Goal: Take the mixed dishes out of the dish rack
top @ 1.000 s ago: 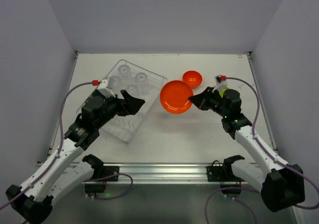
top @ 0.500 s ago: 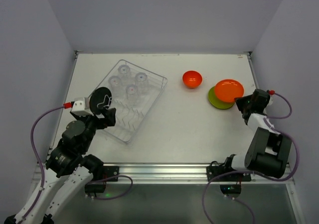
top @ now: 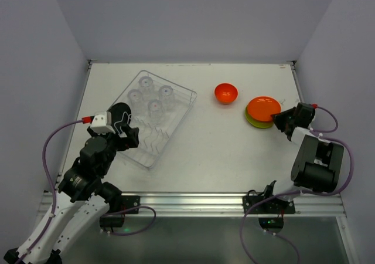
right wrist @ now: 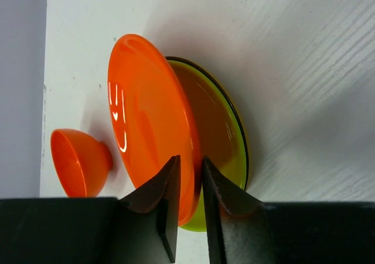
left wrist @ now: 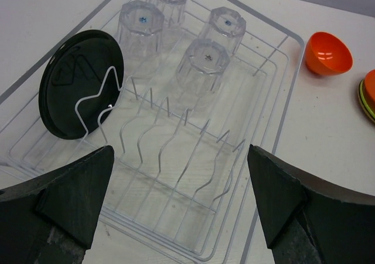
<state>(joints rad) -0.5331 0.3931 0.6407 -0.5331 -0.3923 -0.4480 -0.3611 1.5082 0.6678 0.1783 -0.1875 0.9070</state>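
Note:
The wire dish rack [top: 153, 139] [left wrist: 193, 176] lies at the left. A black plate [top: 119, 112] [left wrist: 79, 91] stands on edge in it, and several clear glasses [top: 154, 106] [left wrist: 208, 61] stand upside down at its far end. My left gripper [top: 128, 139] [left wrist: 181, 208] is open wide and empty above the rack's near end. My right gripper [top: 278, 118] [right wrist: 190, 185] is opening around the rim of the orange-red plate [top: 263, 107] [right wrist: 146, 117], tilted over the green plate [top: 256, 122] [right wrist: 228, 141]. The orange-red bowl [top: 225, 92] [right wrist: 79, 161] sits on the table beside them.
The white table [top: 222, 152] is walled on three sides. The right wall stands close to my right arm. The rack's inner prongs [left wrist: 176, 129] stand bare below my left gripper.
My right gripper carried the orange-red plate from the table's middle to the right and lowered it over the green plate. My left arm drew back from the rack and stayed open above its near end.

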